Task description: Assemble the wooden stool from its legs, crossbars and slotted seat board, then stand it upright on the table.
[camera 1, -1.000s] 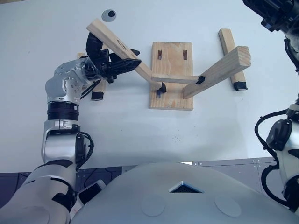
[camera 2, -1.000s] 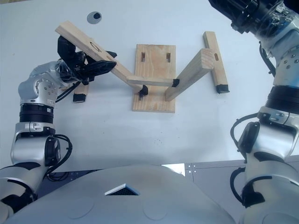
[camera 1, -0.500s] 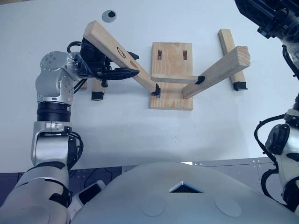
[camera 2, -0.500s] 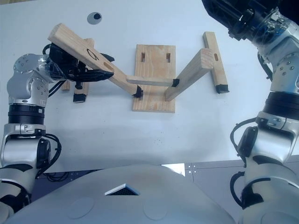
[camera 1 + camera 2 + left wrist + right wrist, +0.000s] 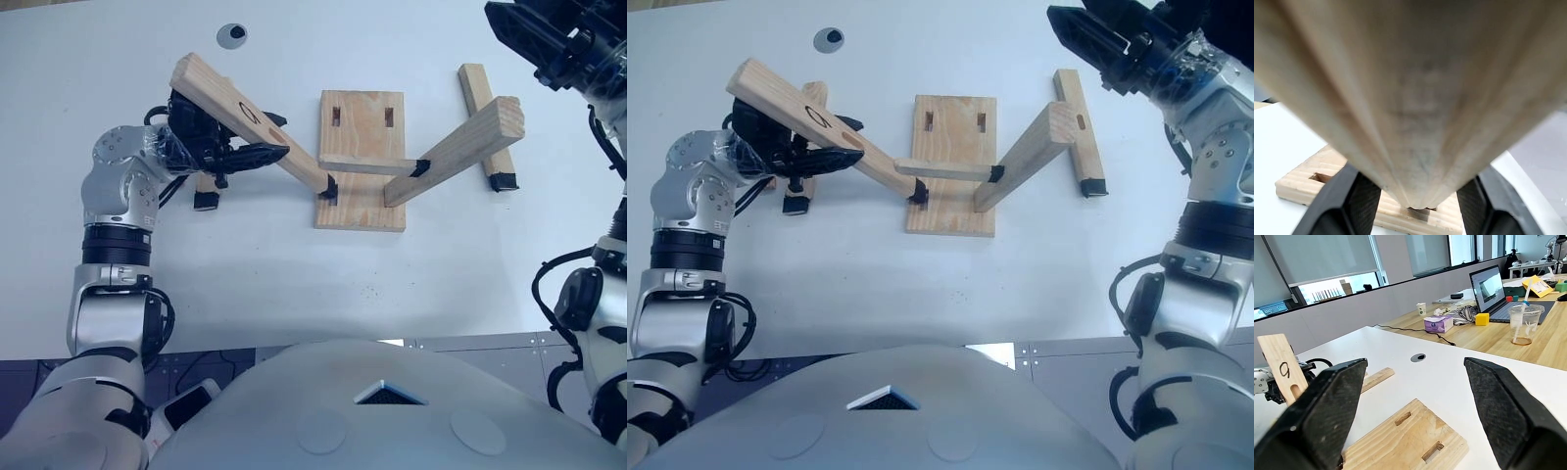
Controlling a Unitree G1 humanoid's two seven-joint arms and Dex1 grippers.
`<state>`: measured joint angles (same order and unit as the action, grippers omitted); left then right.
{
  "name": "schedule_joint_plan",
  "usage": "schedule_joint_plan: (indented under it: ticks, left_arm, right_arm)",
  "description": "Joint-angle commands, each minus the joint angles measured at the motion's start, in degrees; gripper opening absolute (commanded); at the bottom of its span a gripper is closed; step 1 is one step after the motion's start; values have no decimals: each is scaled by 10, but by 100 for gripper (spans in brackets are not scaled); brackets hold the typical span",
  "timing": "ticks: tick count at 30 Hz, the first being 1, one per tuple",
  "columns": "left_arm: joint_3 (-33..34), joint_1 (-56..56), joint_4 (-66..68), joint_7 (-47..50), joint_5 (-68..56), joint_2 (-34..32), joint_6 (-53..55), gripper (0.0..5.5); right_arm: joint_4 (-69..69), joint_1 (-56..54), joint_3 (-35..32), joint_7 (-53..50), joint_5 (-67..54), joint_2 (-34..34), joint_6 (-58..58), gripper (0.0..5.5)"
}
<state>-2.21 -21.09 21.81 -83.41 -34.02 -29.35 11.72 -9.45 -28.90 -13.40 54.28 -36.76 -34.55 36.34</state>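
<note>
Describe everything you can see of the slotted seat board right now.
The seat board is a rectangular slab of pale wood lying flat on the white table. Two small rectangular slots sit side by side near its far edge. A crossbar joined to only the right one of two tilted legs passes over it; the black-capped end of the left leg rests on its left part, and the low end of the right leg is at its right edge.

White table [image 5: 294, 284], round grey grommet [image 5: 232, 34], laptop [image 5: 1492, 284], tissue box [image 5: 1436, 324], plastic cup [image 5: 1526, 325]
</note>
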Motion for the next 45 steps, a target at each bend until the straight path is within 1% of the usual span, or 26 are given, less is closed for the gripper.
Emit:
schedule_joint_plan:
  ticks: [1,5,9,13,15,18,22,26,35,42,45]
  left_arm:
    - [-25,42,2,13,36,6,20,201]
    - [-30,69,-37,14,28,6,20,201]
    - [-39,81,-36,14,61,-3,-37,201]
    - [-66,74,-17,15,121,-25,-122,201]
    - [-77,61,-22,16,134,-38,-131,201]
    - [-95,48,-48,13,138,-61,-112,201]
    - [-138,35,-92,23,172,-100,-75,201]
    - [-161,13,-122,31,173,-119,-39,201]
    - [-200,-33,-129,35,174,-117,-33,201]
    - [-192,-75,-120,26,109,-99,77,201]
    - [-189,-79,-116,21,113,-99,77,201]
  right_arm:
    - [1,7,3,1,8,-4,-6,363]
    - [0,11,5,3,12,-5,-7,363]
    - [2,16,8,6,15,-7,-6,363]
    - [8,19,8,4,16,-5,-5,363]
    - [17,27,8,1,16,-3,-3,363]
    - [29,40,4,-7,13,1,-1,363]
    - [47,62,-3,-21,9,9,-5,363]
    - [62,79,-9,-35,5,14,-7,363]
    - [85,102,-8,-60,-2,27,-13,363]
    - [98,121,-15,-72,-4,34,-17,363]
    - [101,128,-15,-75,-3,36,-19,363]
